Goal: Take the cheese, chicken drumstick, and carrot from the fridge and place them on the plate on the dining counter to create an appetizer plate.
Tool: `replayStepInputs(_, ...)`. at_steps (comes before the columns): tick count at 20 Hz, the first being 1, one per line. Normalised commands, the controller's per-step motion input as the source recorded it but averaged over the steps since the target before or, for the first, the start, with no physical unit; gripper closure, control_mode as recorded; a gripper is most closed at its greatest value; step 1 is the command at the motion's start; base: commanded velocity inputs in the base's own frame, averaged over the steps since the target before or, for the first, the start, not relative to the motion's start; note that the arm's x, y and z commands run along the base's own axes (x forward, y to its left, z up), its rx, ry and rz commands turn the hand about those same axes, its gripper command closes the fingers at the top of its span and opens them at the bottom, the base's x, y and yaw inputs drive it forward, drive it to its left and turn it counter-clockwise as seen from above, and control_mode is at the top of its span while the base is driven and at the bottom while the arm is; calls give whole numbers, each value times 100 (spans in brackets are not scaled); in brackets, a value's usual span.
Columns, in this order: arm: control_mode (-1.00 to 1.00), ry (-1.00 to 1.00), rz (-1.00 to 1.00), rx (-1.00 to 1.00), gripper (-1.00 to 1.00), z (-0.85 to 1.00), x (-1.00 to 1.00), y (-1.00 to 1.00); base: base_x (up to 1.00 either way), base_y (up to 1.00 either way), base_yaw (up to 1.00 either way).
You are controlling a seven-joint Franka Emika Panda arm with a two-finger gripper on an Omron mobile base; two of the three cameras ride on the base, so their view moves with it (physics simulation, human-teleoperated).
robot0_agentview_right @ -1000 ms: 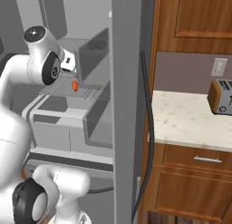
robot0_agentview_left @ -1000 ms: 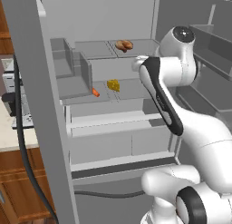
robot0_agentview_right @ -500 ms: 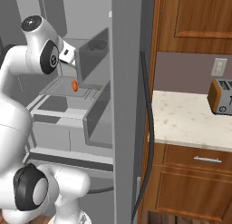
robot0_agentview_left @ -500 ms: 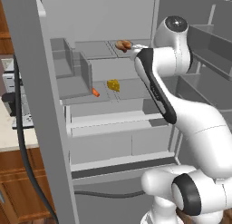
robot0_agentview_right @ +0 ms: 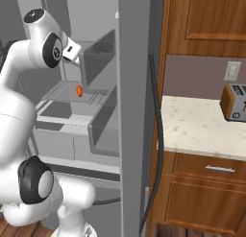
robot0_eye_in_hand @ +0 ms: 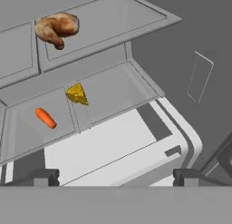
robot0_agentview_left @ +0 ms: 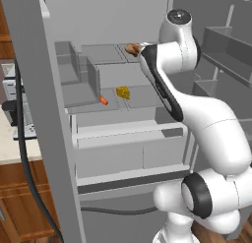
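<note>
Cheese (robot0_eye_in_hand: 77,94) sits on the fridge's (robot0_agentview_left: 29,89) middle shelf, apart from the carrot (robot0_eye_in_hand: 45,118), which lies on the same shelf on a separate glass panel beside it. Drumstick (robot0_eye_in_hand: 56,28) rests on the shelf above, toward the back. Claw (robot0_eye_in_hand: 115,177) hangs in front of the open fridge, above the drawers, jaws spread wide, holding nothing, both fingertips (robot0_eye_in_hand: 43,175) clear of every item. Toaster (robot0_agentview_right: 234,102) stands on the counter (robot0_agentview_right: 202,130) right of the fridge.
</note>
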Motion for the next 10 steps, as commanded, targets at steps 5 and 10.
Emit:
replayStepInputs(5, -100, -8, -7, 0, -100, 0, 40, 4, 0, 0, 0)
replayStepInputs(10, -100, -2, -1, 0, -100, 0, 52, 0, 0, 0, 0)
